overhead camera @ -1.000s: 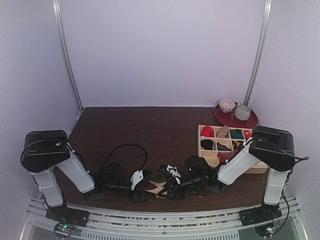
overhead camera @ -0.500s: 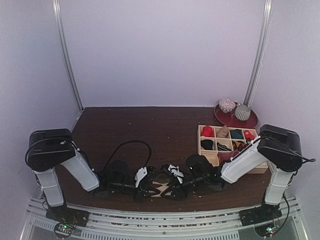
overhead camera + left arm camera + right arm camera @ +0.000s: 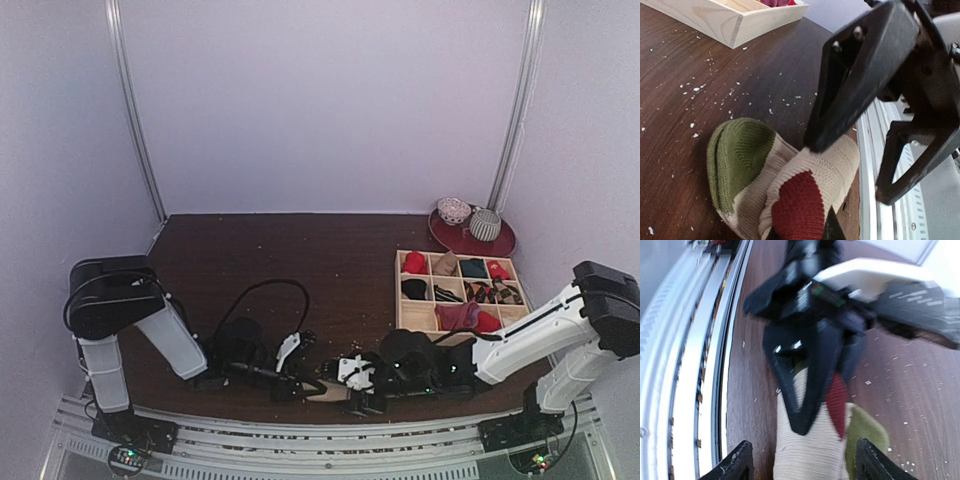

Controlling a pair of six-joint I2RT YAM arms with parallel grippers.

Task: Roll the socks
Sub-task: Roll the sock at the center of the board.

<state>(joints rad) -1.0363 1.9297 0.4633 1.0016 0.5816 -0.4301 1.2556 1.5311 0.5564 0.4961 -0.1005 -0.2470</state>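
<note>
Top external view, from the left: the left arm (image 3: 172, 340) rises to a bent elbow over its base. Its white forearm then slopes down and right until the wrist lies low over the table (image 3: 300, 260) near the front edge, with a black cable (image 3: 262, 292) arching above it. The left gripper (image 3: 804, 424) points right, almost level. Seen from the right wrist, its two black fingers (image 3: 787, 390) draw into a narrow V and their tips pinch a fold of the sock (image 3: 780, 185), so these jaws are closed on it. The sock lies bunched on the table right at those tips and spreads away from them: tan ribbing, a green toe to one side, a red heel patch in the middle.

The right gripper (image 3: 847, 170) faces it from the other side, jaws spread wide. From the left wrist, one finger (image 3: 860, 75) comes down with its tip at the top of the tan fold, seemingly touching. The other hangs clear of the sock, over the rail (image 3: 866, 155). The sock sits in the gap between those open jaws. Behind them the right arm (image 3: 530, 338) is stretched long and low, its forearm running leftward from a shoulder at the far right. A wooden tray (image 3: 405, 318) stands beyond the right wrist, apart from both grippers.
</note>
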